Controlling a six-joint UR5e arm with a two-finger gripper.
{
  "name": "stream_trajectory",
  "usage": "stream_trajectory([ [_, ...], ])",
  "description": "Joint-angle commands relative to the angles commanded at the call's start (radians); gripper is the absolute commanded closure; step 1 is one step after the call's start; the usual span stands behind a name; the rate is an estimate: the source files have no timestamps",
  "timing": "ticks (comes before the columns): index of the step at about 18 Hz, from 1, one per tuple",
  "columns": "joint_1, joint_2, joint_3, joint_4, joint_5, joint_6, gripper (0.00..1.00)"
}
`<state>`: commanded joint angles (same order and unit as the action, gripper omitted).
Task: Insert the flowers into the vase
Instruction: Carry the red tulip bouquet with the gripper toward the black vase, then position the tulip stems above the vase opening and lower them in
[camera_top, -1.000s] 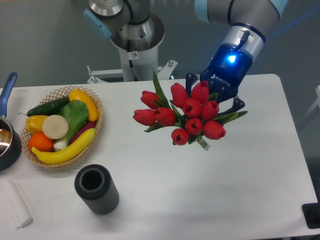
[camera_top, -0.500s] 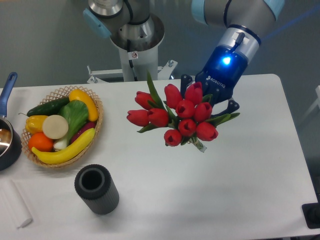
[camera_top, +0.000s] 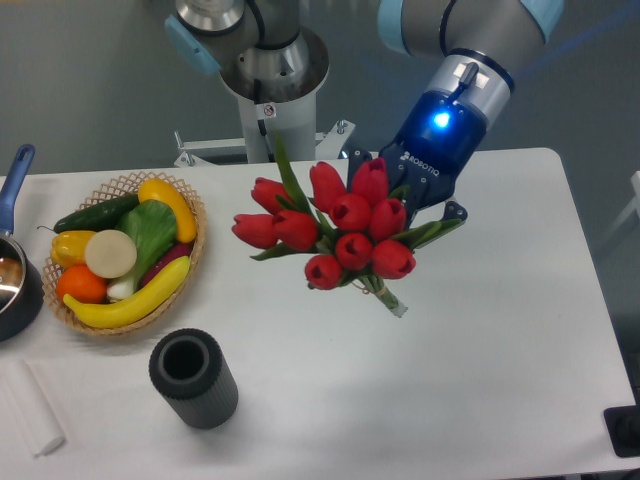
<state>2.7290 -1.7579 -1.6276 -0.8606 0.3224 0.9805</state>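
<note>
The flowers (camera_top: 335, 225), a bunch of red tulip buds with green leaves and pale stems, hang in the air over the middle of the table. My gripper (camera_top: 405, 200) is shut on the bunch from behind, its fingers mostly hidden by the blooms. The stem ends (camera_top: 392, 302) poke out below to the right. The vase (camera_top: 192, 378), a dark grey ribbed cylinder, stands upright near the front left, well apart from the bunch, with its mouth open upward.
A wicker basket (camera_top: 128, 186) with fruit and vegetables sits at the left. A blue-handled pot (camera_top: 15, 275) is at the far left edge. A white roll (camera_top: 28, 410) lies at the front left corner. The arm's base (camera_top: 270, 70) stands behind the table.
The gripper has carried the flowers steadily to the left and slightly up, closer to the vase's side of the table. The vase and basket have not moved.
</note>
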Motion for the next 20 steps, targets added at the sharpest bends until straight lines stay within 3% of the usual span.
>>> stream_trajectory([
  [5, -0.04, -0.011, 0.005, 0.003, -0.051, -0.033, 0.66],
  [13, -0.155, -0.09, 0.043, 0.028, -0.232, -0.026, 0.66],
  [20, -0.202, -0.129, 0.048, 0.029, -0.24, -0.026, 0.66],
])
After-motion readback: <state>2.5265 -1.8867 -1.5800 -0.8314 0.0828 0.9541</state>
